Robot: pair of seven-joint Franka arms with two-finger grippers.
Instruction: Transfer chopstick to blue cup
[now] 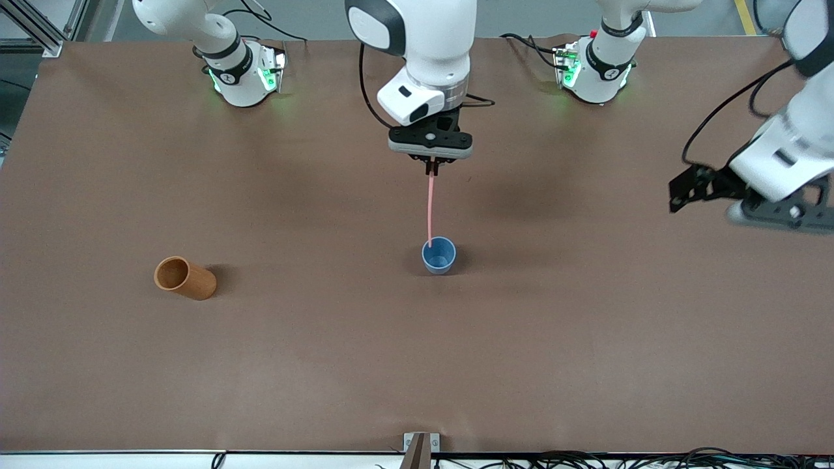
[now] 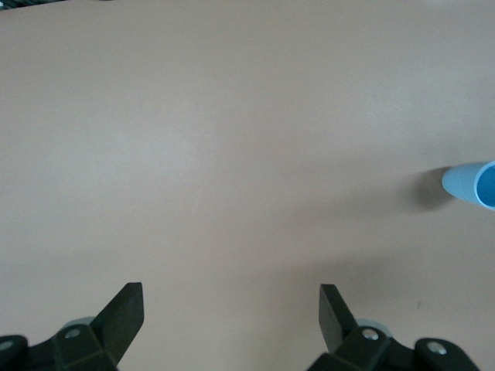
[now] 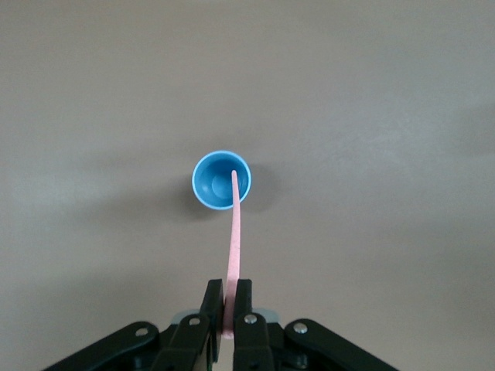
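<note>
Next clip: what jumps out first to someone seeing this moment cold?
The right gripper, over the middle of the table, is shut on a pale pink chopstick hanging straight down, its tip over the mouth of the blue cup. An orange-brown cup stands upright toward the right arm's end of the table. The left gripper waits open over bare table at the left arm's end.

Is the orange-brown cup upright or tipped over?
Upright. The orange-brown cup stands on the table toward the right arm's end, its open mouth facing up.
</note>
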